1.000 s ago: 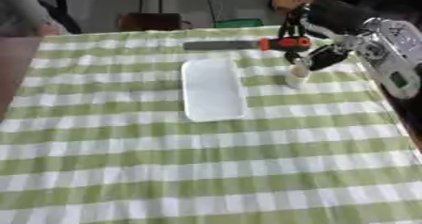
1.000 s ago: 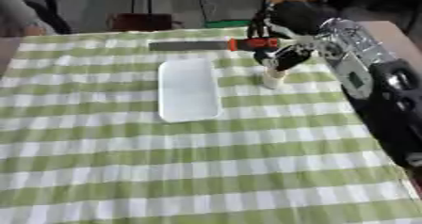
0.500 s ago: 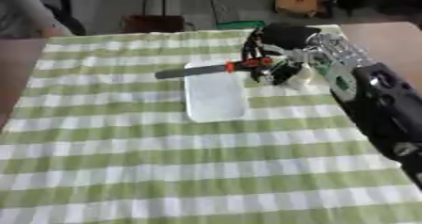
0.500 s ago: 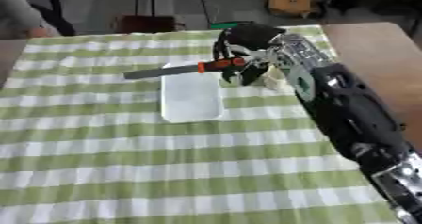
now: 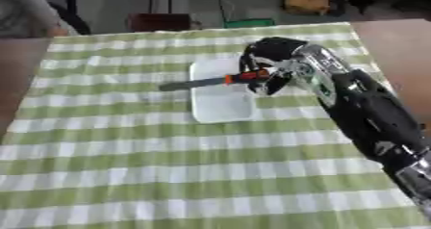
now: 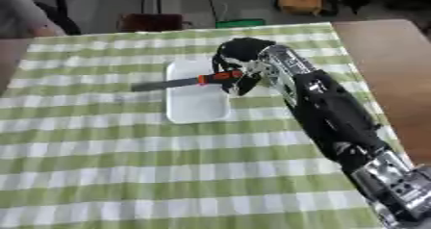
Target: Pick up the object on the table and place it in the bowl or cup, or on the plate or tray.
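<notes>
Right hand (image 5: 268,74) clamped on knife (image 5: 209,82) by orange handle. Carried from behind tray (image 5: 219,98) to above it; blade now pokes past tray's left edge. Likely next: lower, release. Left hand unseen.

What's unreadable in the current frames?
- Orange knife handle: partly hidden in both eye views by the right hand curled round it.
- Grey knife blade: whether it touches the white rectangular tray is unclear.
- Left hand: in neither view.
</notes>
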{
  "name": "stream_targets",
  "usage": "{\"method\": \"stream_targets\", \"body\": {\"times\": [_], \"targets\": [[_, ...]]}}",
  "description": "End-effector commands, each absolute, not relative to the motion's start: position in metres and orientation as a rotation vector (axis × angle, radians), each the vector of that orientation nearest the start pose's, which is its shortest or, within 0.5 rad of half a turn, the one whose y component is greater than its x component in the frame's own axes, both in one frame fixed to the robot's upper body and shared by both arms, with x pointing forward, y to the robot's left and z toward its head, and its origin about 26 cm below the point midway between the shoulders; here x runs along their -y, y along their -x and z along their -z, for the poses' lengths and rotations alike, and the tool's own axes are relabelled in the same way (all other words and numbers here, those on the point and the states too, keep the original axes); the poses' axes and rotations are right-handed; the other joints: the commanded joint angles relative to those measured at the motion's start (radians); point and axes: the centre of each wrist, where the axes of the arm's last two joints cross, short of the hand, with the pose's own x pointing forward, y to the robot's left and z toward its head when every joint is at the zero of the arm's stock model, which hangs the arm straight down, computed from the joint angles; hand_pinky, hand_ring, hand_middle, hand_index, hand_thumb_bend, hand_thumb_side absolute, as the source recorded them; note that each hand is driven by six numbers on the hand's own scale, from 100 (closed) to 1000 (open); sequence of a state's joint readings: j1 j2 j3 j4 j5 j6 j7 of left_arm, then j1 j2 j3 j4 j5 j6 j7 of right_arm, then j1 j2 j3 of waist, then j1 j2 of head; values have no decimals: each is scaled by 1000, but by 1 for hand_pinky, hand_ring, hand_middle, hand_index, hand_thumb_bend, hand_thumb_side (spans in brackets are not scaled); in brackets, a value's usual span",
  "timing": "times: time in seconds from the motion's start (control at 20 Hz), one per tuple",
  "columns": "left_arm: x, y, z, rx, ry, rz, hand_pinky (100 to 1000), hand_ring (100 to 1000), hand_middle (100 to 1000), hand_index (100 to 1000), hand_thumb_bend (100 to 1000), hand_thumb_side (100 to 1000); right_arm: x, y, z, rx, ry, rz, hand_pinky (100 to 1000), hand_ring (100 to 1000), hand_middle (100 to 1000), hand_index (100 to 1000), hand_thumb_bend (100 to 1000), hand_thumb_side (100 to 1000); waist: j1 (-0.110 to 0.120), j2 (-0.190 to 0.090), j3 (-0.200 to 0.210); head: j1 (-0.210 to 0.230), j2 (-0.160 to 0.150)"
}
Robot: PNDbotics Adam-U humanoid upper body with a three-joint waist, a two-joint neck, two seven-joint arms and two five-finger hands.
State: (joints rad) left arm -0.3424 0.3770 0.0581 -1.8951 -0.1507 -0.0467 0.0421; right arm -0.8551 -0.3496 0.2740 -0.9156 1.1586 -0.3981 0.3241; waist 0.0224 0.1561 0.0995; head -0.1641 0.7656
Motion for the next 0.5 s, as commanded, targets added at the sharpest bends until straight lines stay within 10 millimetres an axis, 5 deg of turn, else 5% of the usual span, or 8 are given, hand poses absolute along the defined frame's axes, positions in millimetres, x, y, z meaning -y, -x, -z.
{"method": "stream_targets", "body": {"times": [0.05,0.15,0.2,0.35,0.5], "targets": [[-286,-318,-211,2295,-455,429,575,713,814,847,647,814,236,-473,-137,1339,905,-1943,536,536,406,590,217,171,1,-18,2,-4,4],[-286,-318,-211,2295,-454,429,575,713,814,847,647,814,237,-474,-135,1338,908,-1945,536,536,406,590,217,171,1,-18,2,-4,4],[-285,-318,-211,2295,-454,429,575,713,814,847,648,814,237,-474,-134,1338,908,-1948,549,552,459,654,367,263,0,-18,2,-3,4],[-286,-318,-211,2295,-454,429,576,713,814,847,648,815,235,-474,-136,1353,895,-1967,588,606,577,772,522,526,-2,-20,3,-2,4],[-286,-318,-211,2295,-456,430,576,713,814,847,648,815,234,-474,-140,1360,885,-1978,610,637,659,818,624,621,-4,-23,2,-1,2]]}}
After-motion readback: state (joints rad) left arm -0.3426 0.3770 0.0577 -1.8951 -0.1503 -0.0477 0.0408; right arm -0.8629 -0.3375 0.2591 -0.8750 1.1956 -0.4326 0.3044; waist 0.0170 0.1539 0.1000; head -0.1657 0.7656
